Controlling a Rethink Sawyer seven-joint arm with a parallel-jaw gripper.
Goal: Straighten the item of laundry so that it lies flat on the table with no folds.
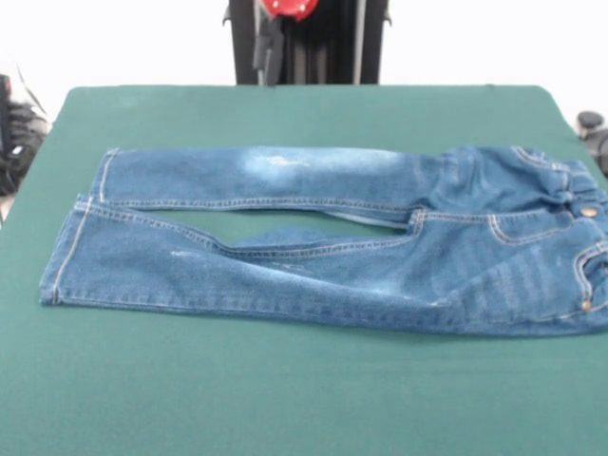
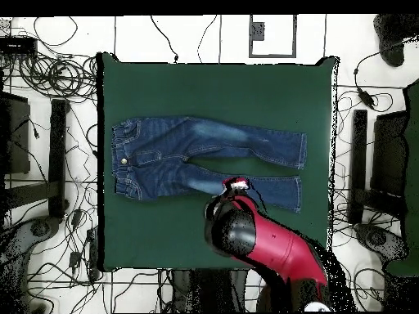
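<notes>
1. Across the table (image 1: pixel 285 399), waistband past 1 side edge, your jeans (image 1: pixel 332 247) lie nearly flat.
2. A small fold between the 2 legs needs smoothing next.
3. Gripper (image 1: pixel 271 52) is raised at the far edge; grip unreadable.

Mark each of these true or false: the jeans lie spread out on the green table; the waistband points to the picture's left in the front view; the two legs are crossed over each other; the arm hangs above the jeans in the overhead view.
1. The jeans lie spread out on the green table: true.
2. Waistband at the front view's left: false, it is at the right; the hems are at the left.
3. Legs crossed: false, they lie side by side with a gap between.
4. The arm overlaps one leg from above in the overhead view: true.
</notes>
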